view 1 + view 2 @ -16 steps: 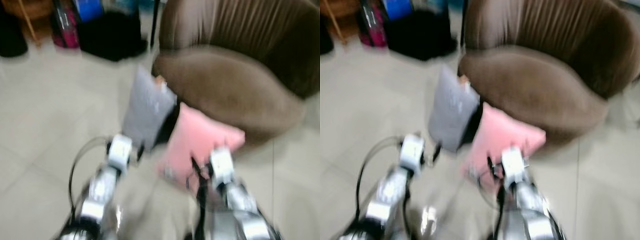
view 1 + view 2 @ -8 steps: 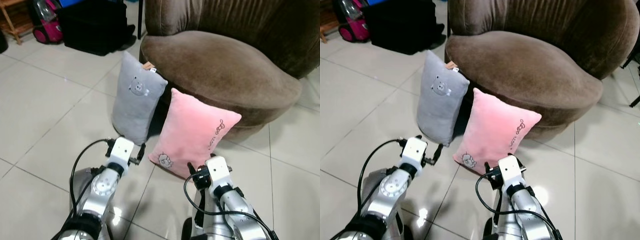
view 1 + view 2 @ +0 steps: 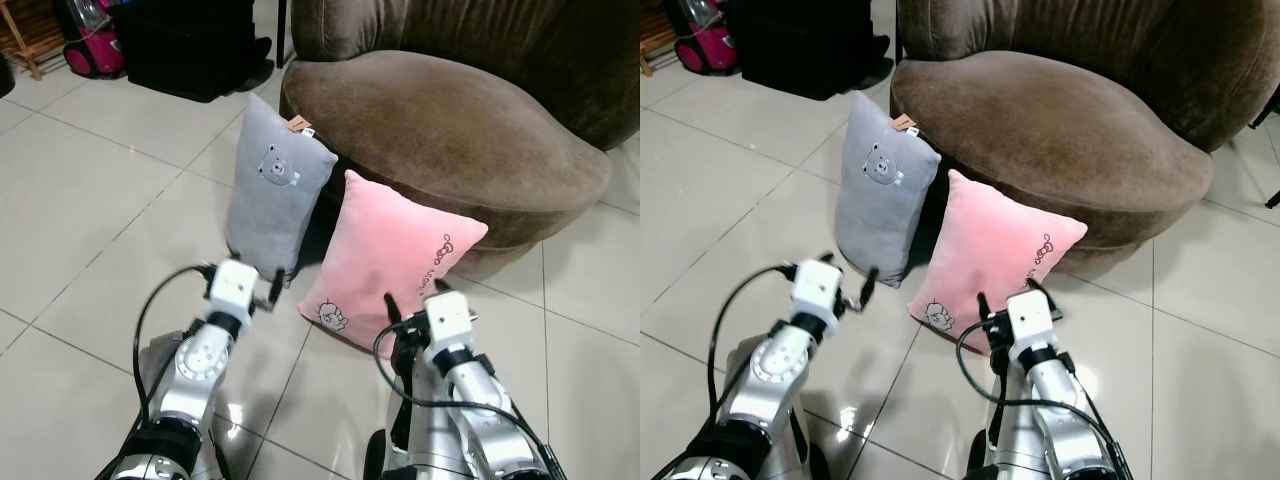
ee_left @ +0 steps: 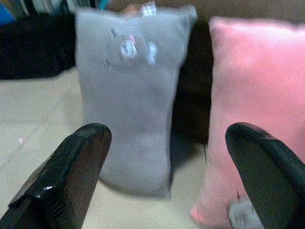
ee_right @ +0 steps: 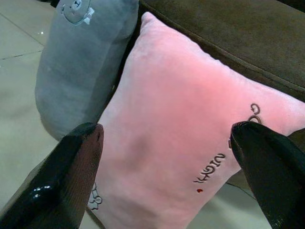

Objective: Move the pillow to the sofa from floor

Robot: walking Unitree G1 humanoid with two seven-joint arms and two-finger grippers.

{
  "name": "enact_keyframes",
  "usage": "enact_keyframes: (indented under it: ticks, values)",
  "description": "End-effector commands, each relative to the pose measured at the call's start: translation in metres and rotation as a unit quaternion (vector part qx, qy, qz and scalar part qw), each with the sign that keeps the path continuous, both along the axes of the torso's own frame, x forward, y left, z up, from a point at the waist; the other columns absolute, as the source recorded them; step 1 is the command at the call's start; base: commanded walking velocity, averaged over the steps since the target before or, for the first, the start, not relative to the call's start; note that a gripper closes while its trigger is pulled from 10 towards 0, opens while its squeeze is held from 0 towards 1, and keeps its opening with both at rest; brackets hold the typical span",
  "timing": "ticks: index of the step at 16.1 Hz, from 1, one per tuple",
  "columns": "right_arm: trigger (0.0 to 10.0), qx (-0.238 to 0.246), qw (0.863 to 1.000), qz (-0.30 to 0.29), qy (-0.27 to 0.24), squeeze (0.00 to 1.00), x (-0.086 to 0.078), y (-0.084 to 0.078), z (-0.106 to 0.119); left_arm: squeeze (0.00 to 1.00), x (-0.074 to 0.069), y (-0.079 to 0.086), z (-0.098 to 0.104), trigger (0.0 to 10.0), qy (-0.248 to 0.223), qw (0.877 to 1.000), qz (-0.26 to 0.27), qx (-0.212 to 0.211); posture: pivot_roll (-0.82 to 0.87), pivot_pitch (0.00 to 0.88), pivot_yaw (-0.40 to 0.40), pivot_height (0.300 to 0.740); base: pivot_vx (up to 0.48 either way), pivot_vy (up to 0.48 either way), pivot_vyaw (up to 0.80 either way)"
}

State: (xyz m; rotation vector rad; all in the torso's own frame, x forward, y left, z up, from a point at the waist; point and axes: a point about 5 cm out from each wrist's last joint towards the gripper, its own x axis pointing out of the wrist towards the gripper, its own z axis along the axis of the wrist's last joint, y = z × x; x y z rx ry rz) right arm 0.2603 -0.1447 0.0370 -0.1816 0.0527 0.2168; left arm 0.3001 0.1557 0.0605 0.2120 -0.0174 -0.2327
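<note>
- a pale tiled floor (image 3: 80,200) is spread across the scene, with grout lines and a few glossy reflections near the robot's arms
- a brown velvet sofa (image 3: 450,130), rounded in seat and back, is set on the tiles at the far side
- a black bag (image 3: 190,45) is seen on the floor to the left of the sofa, and a pink and black bag (image 3: 90,45) just beside it
- a pink pillow (image 3: 395,255) is stood on the floor, tilted and leaned against the sofa's front; dark embroidered lettering is seen near one corner and a small animal figure near the lower corner
- a grey pillow (image 3: 272,190) with a bear face is stood upright on the floor just left of the pink one, its tagged top touching the sofa's edge
- the right gripper (image 5: 167,181) is held low, close before the pink pillow, its fingers spread wide apart and nothing between them
- the left gripper (image 4: 167,181) is held low before the grey pillow, its fingers likewise spread wide and nothing grasped
- dark cables are looped beside both silver wrists
</note>
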Motion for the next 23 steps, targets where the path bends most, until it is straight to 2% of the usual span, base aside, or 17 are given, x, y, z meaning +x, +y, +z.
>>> enact_keyframes:
  ticks: [1,5,11,19,21,23]
  values:
    - [10.0,-0.001,1.0,-0.018,-0.007,0.0,0.0,-0.01,0.002,1.0,0.0,-0.003,0.009,10.0,-0.024,1.0,-0.008,-0.011,-0.06,0.163,-0.127,0.391,0.0,0.0,0.0]
    - [10.0,-0.003,1.0,-0.014,-0.01,0.0,-0.001,-0.007,0.002,1.0,0.006,-0.004,0.018,10.0,-0.038,0.999,-0.015,0.01,-0.06,0.168,-0.127,0.391,0.0,0.0,0.0]
    - [10.0,-0.003,1.0,-0.003,0.004,0.0,-0.008,0.001,-0.003,1.0,0.008,-0.001,0.016,10.0,-0.017,0.999,-0.013,0.023,-0.07,0.173,-0.117,0.391,0.454,0.0,0.0]
    - [10.0,-0.002,1.0,0.004,0.016,0.0,-0.013,0.007,-0.006,1.0,0.009,-0.005,0.007,10.0,0.012,0.995,-0.025,0.094,-0.08,0.171,-0.106,0.391,0.477,0.0,0.0]
    - [10.0,-0.001,1.0,0.009,0.019,0.0,-0.015,0.009,-0.006,1.0,0.009,-0.006,0.005,10.0,0.017,0.994,-0.029,0.108,-0.08,0.17,-0.105,0.391,0.409,-0.244,0.0]
    - [10.0,-0.001,1.0,0.012,0.021,0.0,-0.017,0.01,-0.007,1.0,0.009,-0.009,-0.002,10.0,0.038,0.989,-0.035,0.141,-0.08,0.169,-0.103,0.391,0.302,-0.369,0.0]
